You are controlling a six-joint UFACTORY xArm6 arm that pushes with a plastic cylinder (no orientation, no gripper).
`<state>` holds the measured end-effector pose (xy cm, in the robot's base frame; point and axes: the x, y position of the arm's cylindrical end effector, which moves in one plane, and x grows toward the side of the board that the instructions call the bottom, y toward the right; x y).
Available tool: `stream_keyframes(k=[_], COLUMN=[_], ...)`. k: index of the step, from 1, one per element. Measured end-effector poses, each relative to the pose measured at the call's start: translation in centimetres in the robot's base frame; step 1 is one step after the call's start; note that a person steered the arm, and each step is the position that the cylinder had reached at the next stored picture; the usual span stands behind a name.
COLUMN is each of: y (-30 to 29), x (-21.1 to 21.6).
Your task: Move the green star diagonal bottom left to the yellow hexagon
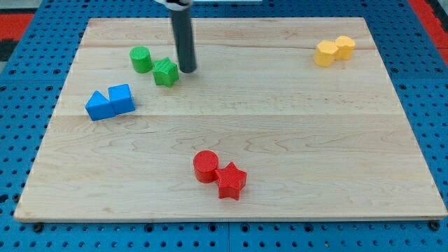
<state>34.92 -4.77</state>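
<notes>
The green star [166,72] lies in the upper left part of the wooden board [280,140]. A green cylinder [141,59] stands just to its upper left. My tip [187,69] is just right of the green star, very close to it. The yellow hexagon [325,53] sits near the view's top right, touching a second yellow block [344,47] on its right.
A blue triangular block [100,106] and a blue cube [121,98] sit together at the view's left. A red cylinder [206,166] and a red star [230,180] touch near the view's bottom centre. Blue pegboard surrounds the board.
</notes>
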Motion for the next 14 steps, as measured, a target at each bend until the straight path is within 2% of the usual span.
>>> stream_keyframes(k=[1, 2, 3, 4, 5, 6, 7, 9, 11, 12, 14], y=[1.2, -0.7, -4.9, -10.2, -15.7, -18.8, -17.9, -10.7, -5.3, -1.6, 4.8], x=[0.1, -4.1, -7.6, -8.5, -6.9, -3.7, -3.7, -3.8, 1.9, 2.5, -0.4])
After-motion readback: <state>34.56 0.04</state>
